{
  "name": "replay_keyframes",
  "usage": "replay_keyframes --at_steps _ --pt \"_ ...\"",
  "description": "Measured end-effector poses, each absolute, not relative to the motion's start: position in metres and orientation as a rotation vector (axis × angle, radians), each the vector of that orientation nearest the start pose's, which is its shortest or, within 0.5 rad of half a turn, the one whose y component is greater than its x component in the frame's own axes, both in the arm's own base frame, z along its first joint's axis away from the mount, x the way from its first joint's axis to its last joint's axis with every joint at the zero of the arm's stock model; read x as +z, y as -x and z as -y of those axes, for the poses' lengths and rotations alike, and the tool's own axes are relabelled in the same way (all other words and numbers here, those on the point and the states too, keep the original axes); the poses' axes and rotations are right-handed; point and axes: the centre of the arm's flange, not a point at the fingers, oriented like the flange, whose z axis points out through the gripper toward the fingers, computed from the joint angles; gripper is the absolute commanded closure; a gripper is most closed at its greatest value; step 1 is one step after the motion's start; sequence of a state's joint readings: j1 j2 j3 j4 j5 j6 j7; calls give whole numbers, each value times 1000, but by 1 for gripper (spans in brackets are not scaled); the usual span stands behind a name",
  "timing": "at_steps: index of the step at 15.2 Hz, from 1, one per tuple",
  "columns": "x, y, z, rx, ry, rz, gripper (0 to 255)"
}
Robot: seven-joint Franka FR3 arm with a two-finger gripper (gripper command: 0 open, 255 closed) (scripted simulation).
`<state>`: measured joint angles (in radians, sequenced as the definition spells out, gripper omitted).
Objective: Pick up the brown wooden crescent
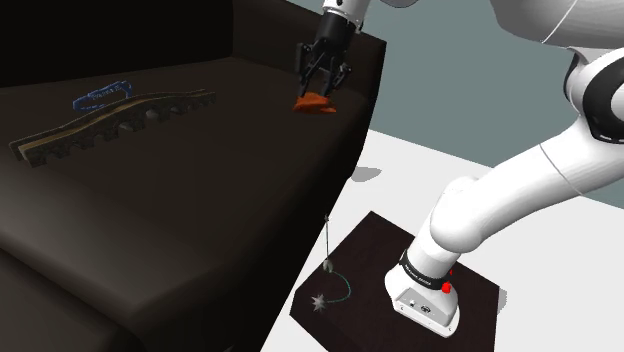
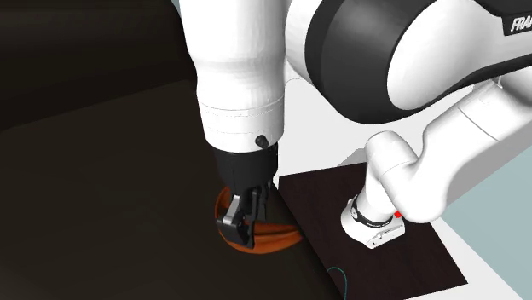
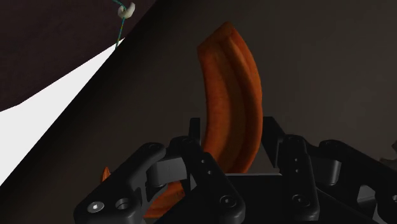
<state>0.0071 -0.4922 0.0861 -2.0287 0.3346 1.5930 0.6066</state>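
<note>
A dark sofa (image 1: 180,200) takes most of the shoulder view, and the white arm (image 1: 520,190) goes from its dark stand (image 1: 370,250) up over the seat. A long brown notched strip (image 1: 110,125) lies well apart, toward that view's left.

The gripper (image 1: 318,90) points down at the seat's far corner, near the sofa's edge. The brown wooden crescent (image 3: 232,95) is there, on the seat as far as I can judge, and it passes between the fingers. They stand narrow and seem to press it from both sides, so I judge the grasp is made and the lift is not yet done.

The next move calls for a straight rise with the grip kept firm, because the crescent reaches well out on both sides of the fingers and may swing.

A small spiked ball on a cord (image 1: 322,300) rests at the stand's edge and plays no part in the task.
</note>
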Motion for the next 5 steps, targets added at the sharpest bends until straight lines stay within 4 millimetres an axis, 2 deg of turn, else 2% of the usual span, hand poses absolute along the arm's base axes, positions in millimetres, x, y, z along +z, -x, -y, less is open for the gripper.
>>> replay_keyframes --at_steps 5 --pt "671 -393 -80 69 2750 -733 255"
